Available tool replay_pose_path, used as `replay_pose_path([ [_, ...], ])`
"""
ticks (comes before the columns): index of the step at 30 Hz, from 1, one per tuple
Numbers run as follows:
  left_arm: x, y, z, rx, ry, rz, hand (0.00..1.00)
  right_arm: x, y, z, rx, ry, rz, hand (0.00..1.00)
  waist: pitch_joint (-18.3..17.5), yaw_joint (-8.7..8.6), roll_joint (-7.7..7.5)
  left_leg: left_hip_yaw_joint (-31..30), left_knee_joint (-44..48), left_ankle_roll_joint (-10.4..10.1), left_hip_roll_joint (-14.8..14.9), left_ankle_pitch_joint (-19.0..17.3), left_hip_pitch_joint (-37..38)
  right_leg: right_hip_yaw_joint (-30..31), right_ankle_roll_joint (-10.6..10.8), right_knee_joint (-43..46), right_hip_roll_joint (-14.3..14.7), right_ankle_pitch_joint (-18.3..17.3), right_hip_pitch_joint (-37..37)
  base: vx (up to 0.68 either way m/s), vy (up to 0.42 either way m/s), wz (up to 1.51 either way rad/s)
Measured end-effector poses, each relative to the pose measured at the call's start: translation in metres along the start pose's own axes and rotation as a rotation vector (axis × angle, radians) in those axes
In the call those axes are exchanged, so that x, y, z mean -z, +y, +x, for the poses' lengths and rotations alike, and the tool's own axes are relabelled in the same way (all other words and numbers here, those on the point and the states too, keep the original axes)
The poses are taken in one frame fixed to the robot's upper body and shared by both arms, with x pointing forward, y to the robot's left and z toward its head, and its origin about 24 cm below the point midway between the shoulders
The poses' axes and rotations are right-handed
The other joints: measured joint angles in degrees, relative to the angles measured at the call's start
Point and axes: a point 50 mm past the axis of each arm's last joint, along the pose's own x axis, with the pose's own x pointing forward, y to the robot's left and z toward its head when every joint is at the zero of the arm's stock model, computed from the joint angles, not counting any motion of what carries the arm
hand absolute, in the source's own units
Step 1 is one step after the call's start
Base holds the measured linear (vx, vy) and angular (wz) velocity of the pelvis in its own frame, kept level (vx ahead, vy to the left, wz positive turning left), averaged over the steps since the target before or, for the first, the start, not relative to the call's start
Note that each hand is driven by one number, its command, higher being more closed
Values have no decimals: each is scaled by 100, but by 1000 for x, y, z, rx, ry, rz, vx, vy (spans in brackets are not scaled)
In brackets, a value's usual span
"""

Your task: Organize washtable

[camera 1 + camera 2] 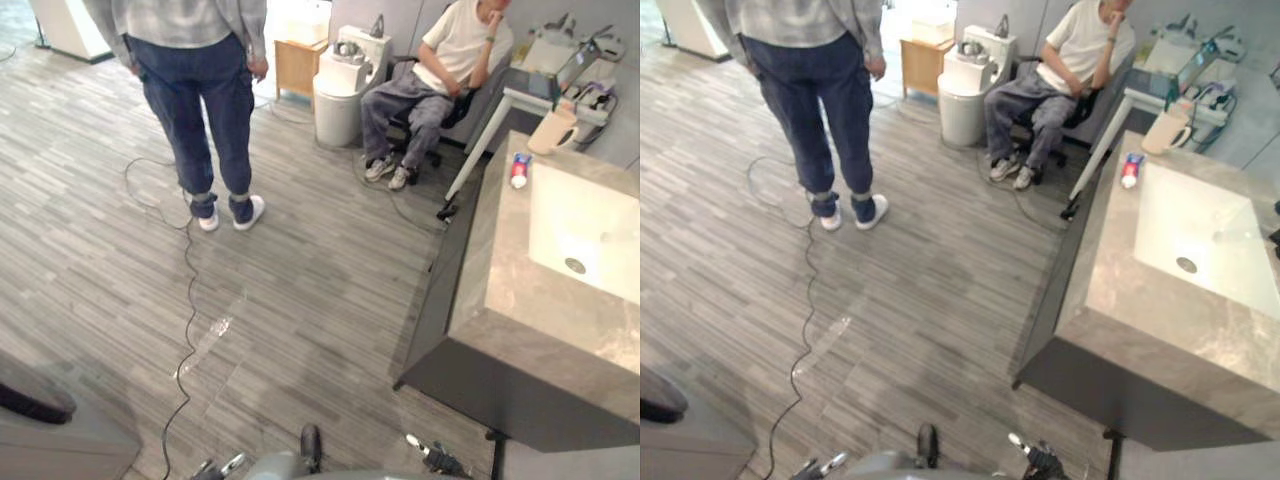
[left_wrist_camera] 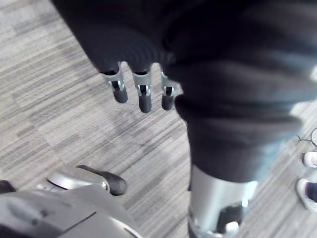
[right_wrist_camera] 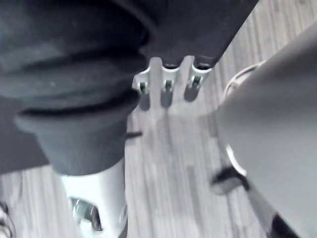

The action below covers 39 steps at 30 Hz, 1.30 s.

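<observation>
Both hands hang over the floor with nothing in them: left hand [image 2: 143,94] has its fingers loose and apart, and the right hand [image 3: 166,87] is the same. The toothpaste tube [image 1: 519,170] and mug [image 1: 553,130] sit at the far end of the counter [image 1: 520,330] by the sink [image 1: 590,230], well apart from either hand. The tube's near the edge, so I'd guess a sloppy reach knocks it off. The eye views give you the counter, the wrist views the fingers.

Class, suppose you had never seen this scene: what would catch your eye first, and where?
A standing person is at far left on the floor, a seated person further back. At right, the grey washtable holds a white sink, with a cup and a tube at its far end.
</observation>
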Motion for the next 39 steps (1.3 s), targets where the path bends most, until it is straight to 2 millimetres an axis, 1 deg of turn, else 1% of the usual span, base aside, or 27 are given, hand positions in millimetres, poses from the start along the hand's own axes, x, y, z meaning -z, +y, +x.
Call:
replay_pose_path([
  [1, 9, -1, -1, 6, 41, 9, 0, 0, -14, 0, 42, 21, 13, 0, -54, 46, -54, -74, -256, -74, -229, 31, 198, 233, -9, -250, -106, 52, 109, 47, 76, -13],
  [2, 7, -1, 0, 11, 36, 23, 0, 6, -16, 0, 46, 47, 19, 0, -79, 51, -95, -71, -600, -154, -304, 161, 394, 283, -77, -405, -105, 96, 220, 96, 139, 1],
  [3, 6, 1, 0, 18, 35, 53, 0, 15, -19, -2, 55, 79, 26, 0, -97, 42, -128, -50, -1180, -143, -396, 425, 766, 283, -159, -656, -111, 259, 316, 95, 40, 3],
  [4, 7, 2, -1, 25, 39, 71, 0, 19, -19, -3, 57, 92, 43, 0, -100, 43, -126, -39, -1474, -110, -453, 704, 924, 283, -137, -721, -109, 313, 349, 72, 8, 2],
  [5, 8, 2, -1, 25, 44, 84, 0, 17, -19, -2, 56, 91, 42, 0, -97, 35, -118, -5, -1640, 41, -506, 824, 1032, 298, -151, -759, -114, 392, 381, 0, 0, 0],
  [6, 9, 2, -1, 26, 53, 91, 0, 14, -21, -2, 60, 85, 37, 0, -103, -2, -116, -6, -1777, 60, -546, 902, 1153, 324, -98, -787, -156, 439, 428, 8, 11, -5],
  [7, 10, 1, -1, 32, 57, 102, 0, 16, -22, -2, 63, 90, 30, 0, -99, 10, -66, 8, -1979, 47, -560, 986, 1319, 346, -95, -801, -159, 442, 525, 11, 6, -6],
  [8, 10, 0, -1, 38, 57, 117, 0, 16, -22, -2, 61, 89, 27, 0, -99, 33, -48, 9, -2118, 53, -560, 1063, 1448, 354, -91, -805, -139, 445, 541, -19, -50, -10],
  [10, 10, 0, -1, 41, 61, 128, 0, 15, -21, -2, 60, 85, 25, 0, -102, 26, -36, 5, -2483, 26, -565, 1246, 1651, 360, -89, -795, -107, 451, 593, -65, -92, -2],
  [11, 11, 0, -1, 41, 64, 129, 0, 15, -22, -2, 60, 86, 25, 0, -113, 23, -26, -10, -2634, -16, -566, 1296, 1721, 364, -87, -796, -102, 452, 606, -94, -110, 2],
  [12, 12, 0, -1, 43, 67, 134, 0, 15, -23, -2, 62, 87, 22, 0, -131, 22, -8, -26, -2809, -107, -562, 1360, 1803, 377, -87, -798, -82, 453, 604, -89, -113, 4],
  [15, 14, -1, -1, 46, 73, 146, 0, 13, -25, -2, 65, 83, 8, 0, -146, 13, 19, -51, -2829, -145, -557, 1386, 1837, 424, -24, -804, -30, 496, 604, -64, -118, 5],
  [19, 21, 1, -3, 44, 95, 157, 0, 12, -26, -2, 68, 82, 3, 0, -180, -9, 61, -51, -2831, -193, -495, 1420, 1835, 417, -19, -847, 56, 495, 608, -43, -119, 0],
  [24, 24, 3, -4, 40, 105, 158, 0, 15, -26, -2, 68, 102, 3, 0, -203, -7, 46, -48, -2833, -233, -425, 1469, 1831, 394, -55, -1001, 142, 557, 630, 18, -107, -1],
  [30, 24, 3, -4, 39, 107, 157, 0, 15, -25, -1, 68, 107, -6, 0, -197, -4, 19, -53, -2835, -227, -432, 1474, 1838, 344, -20, -1075, 157, 577, 690, 21, -76, 2],
  [31, 24, 4, -4, 35, 106, 153, 0, 8, -18, 1, 36, 99, -72, 0, -33, -112, -12, -59, -2837, -194, -441, 1436, 1857, 283, -55, -1199, 162, 554, 783, 0, 0, 0],
  [39, 25, 5, -4, 31, 108, 146, 0, 9, -19, 1, 38, 101, -74, 0, -35, -104, -17, -203, -2837, -193, -478, 1439, 1805, 185, -36, -1185, 154, 543, 769, 1, -10, 7],
])
